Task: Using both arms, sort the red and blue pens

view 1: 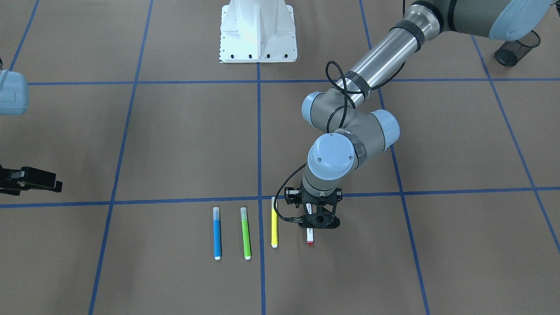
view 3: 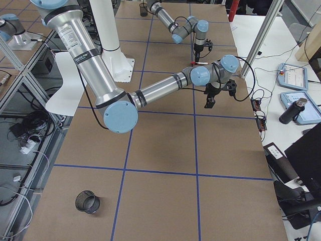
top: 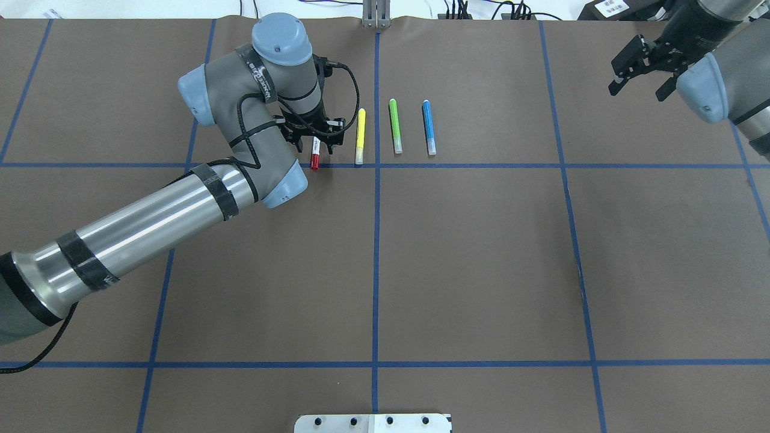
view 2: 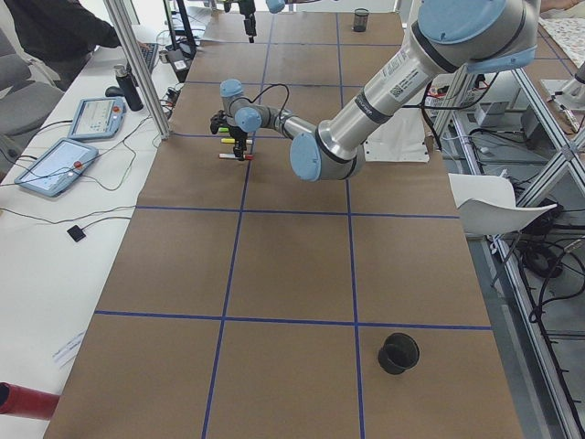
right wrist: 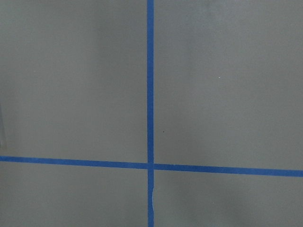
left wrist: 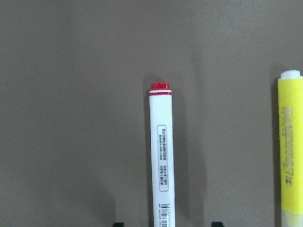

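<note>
**A:** How is the row arranged, and why?

**B:** Four pens are laid parallel and apart on the brown paper-covered table [top: 481,270], probably so that each can be straddled from above. Just left of the slim yellow marker with a pale cap [top: 360,135], the white-barrelled pen with a red cap [top: 314,159] is seen, apparently flat on the paper. Just right of the yellow marker lies the green marker with a pale cap [top: 394,125]. One place further right is the blue-barrelled pen with a translucent pale cap [top: 428,127].

**A:** And the grippers?

**B:** The left gripper [top: 316,138] is held directly over the red pen, left of the yellow marker. Its jaws are spread. In the wrist view the barrel is centred between the fingertips [left wrist: 217,224], with clear paper on either side, so nothing is gripped or touched. A downward closing move is judged to be next. The right gripper [top: 636,89] is kept well to the right of the yellow marker, beyond the blue pen. Its jaws are parted and empty, presumably to leave the left arm room.
</note>
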Robot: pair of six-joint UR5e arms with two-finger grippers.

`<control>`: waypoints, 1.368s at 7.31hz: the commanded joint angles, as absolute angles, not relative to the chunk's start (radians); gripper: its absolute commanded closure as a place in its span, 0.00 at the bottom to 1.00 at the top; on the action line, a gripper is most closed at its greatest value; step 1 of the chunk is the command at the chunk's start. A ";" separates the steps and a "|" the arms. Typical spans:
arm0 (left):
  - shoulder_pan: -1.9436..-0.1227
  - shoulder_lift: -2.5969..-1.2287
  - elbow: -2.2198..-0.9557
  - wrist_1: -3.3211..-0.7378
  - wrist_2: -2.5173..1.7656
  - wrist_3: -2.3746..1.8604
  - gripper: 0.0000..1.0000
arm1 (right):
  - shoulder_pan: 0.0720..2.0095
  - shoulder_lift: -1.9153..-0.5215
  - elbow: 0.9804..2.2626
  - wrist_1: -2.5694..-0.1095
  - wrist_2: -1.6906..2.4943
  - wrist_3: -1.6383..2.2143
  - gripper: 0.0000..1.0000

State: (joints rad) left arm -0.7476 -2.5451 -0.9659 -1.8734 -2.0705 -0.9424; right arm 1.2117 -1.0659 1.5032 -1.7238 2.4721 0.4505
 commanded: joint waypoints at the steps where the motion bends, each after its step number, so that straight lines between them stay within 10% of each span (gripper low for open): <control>1: -0.745 -2.543 -0.965 -1.875 -2.071 -0.943 0.44 | 1.204 -1.058 1.502 -1.721 2.473 0.460 0.00; 9: -0.742 -2.540 -0.966 -1.868 -2.069 -0.948 0.58 | 1.200 -1.051 1.503 -1.721 2.473 0.460 0.00; 10: -0.742 -2.540 -0.969 -1.867 -2.071 -0.948 0.79 | 1.200 -1.051 1.503 -1.721 2.473 0.460 0.00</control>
State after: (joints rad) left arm -0.7426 -2.5404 -0.9674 -1.8698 -2.0698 -0.9469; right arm 1.1996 -1.0508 1.5032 -1.7211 2.4728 0.4602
